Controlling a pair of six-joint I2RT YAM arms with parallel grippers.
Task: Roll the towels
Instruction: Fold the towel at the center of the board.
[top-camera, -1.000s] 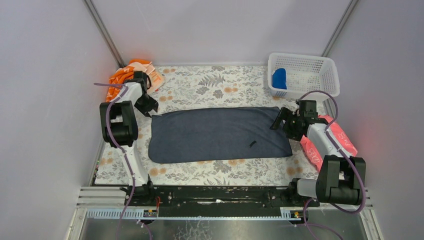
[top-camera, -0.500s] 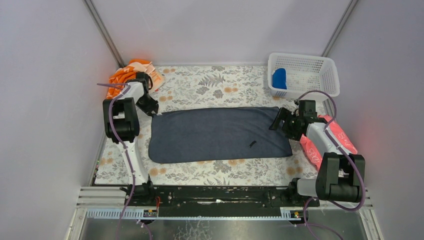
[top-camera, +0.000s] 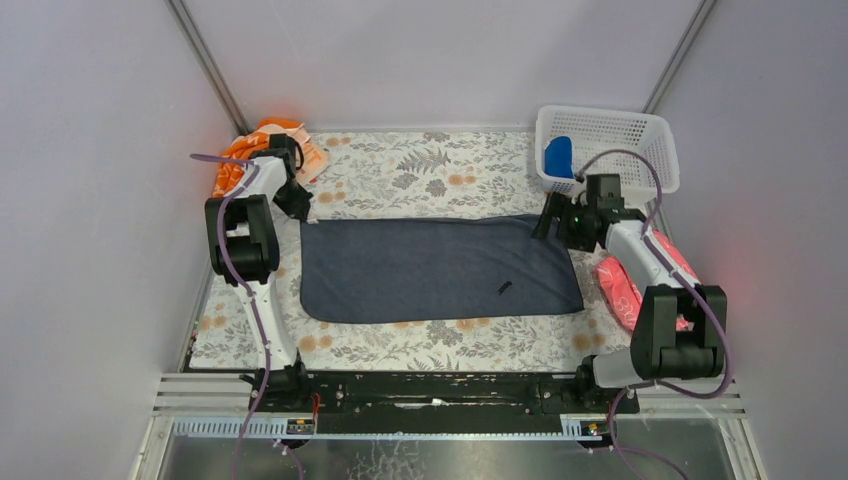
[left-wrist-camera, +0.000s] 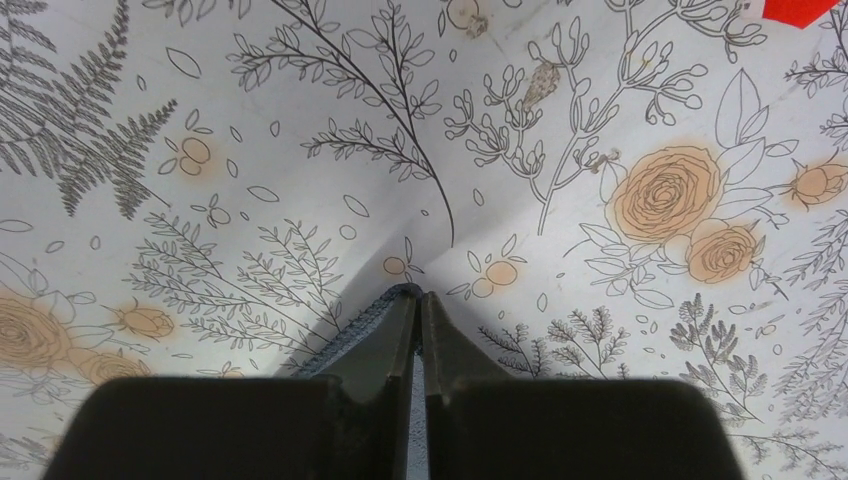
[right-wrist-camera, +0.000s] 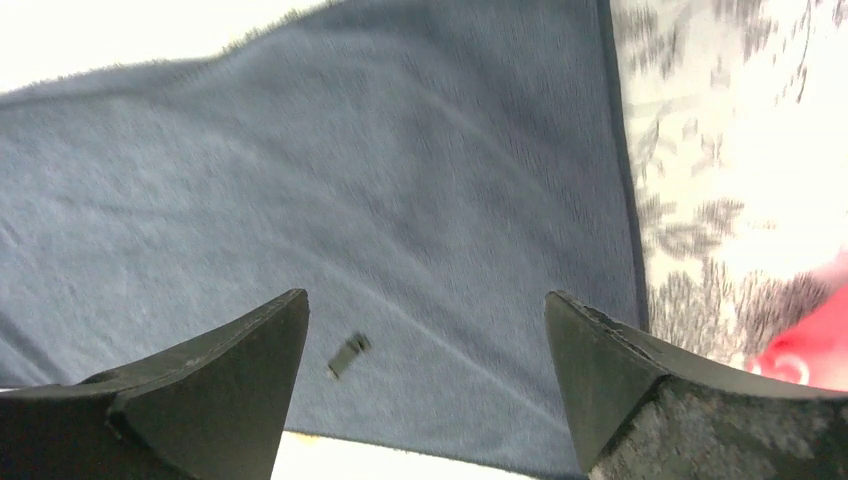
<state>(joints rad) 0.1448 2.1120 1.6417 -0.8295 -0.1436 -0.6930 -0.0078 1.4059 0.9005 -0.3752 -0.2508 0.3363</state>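
A dark slate-grey towel (top-camera: 440, 270) lies spread flat on the floral mat (top-camera: 420, 165). My left gripper (top-camera: 297, 205) sits at its far-left corner. In the left wrist view that gripper (left-wrist-camera: 418, 297) is shut on the corner, with the towel's hem (left-wrist-camera: 365, 325) showing beside the left finger. My right gripper (top-camera: 543, 222) hovers over the far-right corner. The right wrist view shows it (right-wrist-camera: 425, 295) open above the grey towel (right-wrist-camera: 400, 180), nothing between the fingers. A bright blue towel (top-camera: 558, 157) lies in the white basket (top-camera: 640, 160).
Orange packets (top-camera: 262, 145) are piled at the far-left corner behind the left arm. Red packets (top-camera: 650, 275) lie on the right, beside the right arm. A small black tag (top-camera: 506, 289) sits on the grey towel. The enclosure walls stand close on three sides.
The left gripper closed on the towel's far-left corner. The right gripper moved away from me, from the towel's right edge toward its far-right corner.
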